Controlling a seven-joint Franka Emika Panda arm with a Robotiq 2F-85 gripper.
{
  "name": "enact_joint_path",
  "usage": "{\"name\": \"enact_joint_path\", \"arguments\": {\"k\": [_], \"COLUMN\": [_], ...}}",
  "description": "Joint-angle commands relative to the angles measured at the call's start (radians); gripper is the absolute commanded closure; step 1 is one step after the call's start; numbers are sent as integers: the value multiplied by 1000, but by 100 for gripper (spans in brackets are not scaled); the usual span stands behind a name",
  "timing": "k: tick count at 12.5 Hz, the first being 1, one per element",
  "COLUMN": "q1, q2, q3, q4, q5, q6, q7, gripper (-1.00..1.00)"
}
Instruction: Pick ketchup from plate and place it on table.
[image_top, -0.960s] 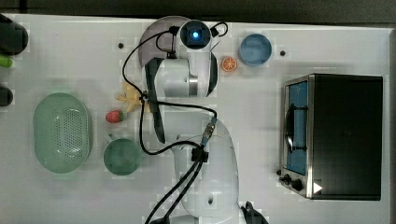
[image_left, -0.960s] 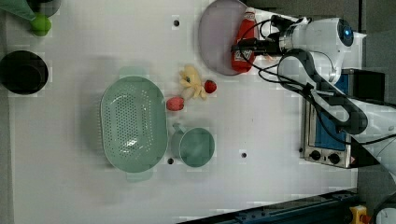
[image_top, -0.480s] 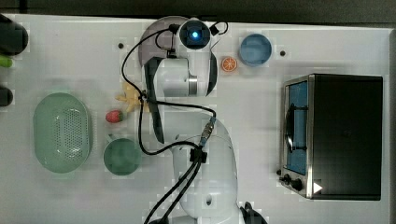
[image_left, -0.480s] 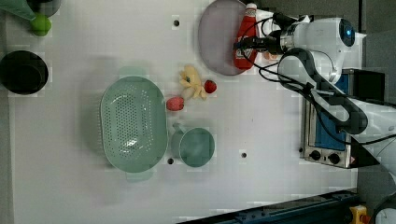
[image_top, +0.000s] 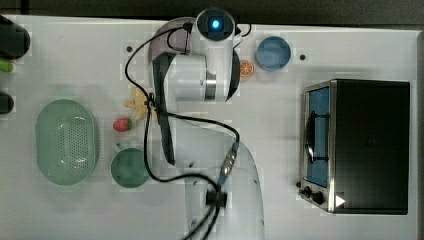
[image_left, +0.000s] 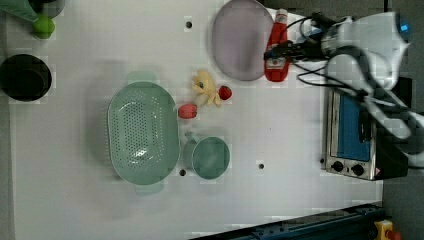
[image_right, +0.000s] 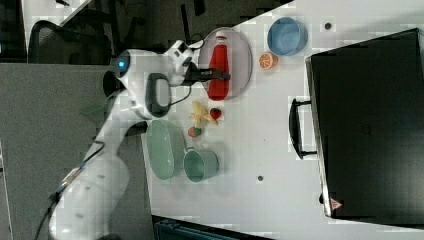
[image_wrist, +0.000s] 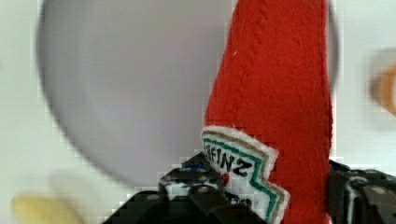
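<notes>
hand (image_wrist: 261, 196) pinching the ketchup (image_left: 276, 50), a red felt bottle with a white cap and label, one finger either side of its lower body. bottle is held level in the air, overlapping the plate's (image_left: 239, 45) rim at the left view's right, base end past it over the white surface (image_left: 280, 130). orange slice (image_right: 268, 60) and blue bowl (image_right: 286, 36) nearby.

Robot lab: white table (image_left: 75, 200) w/ mount holes, toy kitchenware.
</notes>
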Motion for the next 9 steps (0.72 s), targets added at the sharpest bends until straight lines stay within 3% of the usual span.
{"name": "enact_joint_path", "arguments": {"k": [1,4,9], "q1": [-48,-56,-57], "q2": [-234,-377,-552], "q3": [-1,-33,-63], "q4": [21,-74,-382], "q5": [1,1,1], "q6": [-159,-320,-221], "q7": [15,72,146], "gripper": [-17,-17,-17]}}
